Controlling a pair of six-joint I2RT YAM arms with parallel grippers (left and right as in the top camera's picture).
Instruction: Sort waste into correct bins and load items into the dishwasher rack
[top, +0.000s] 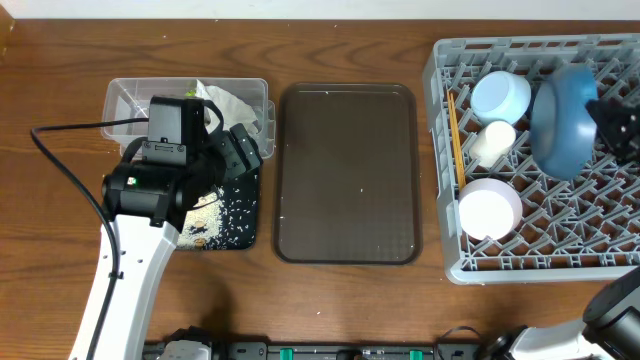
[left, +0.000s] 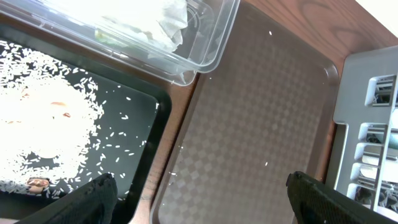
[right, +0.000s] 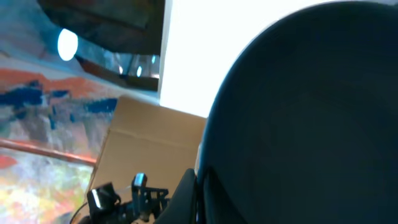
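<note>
Blue dish (top: 562, 120) stands tilted in the grey rack (top: 441, 205), frame right, clamped by the right end effector (top: 612, 125); left end effector (left: 199, 186) (fingers apart) hovers over the black tray (left: 140, 121).

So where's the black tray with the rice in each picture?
Overhead: the black tray is at the left, just below the clear tub.
Left wrist: the black tray is at the left edge, with rice heaped on it.
Right wrist: not in it.
Shared landmark: the brown tray beside it, seen in the overhead and left wrist views.
</note>
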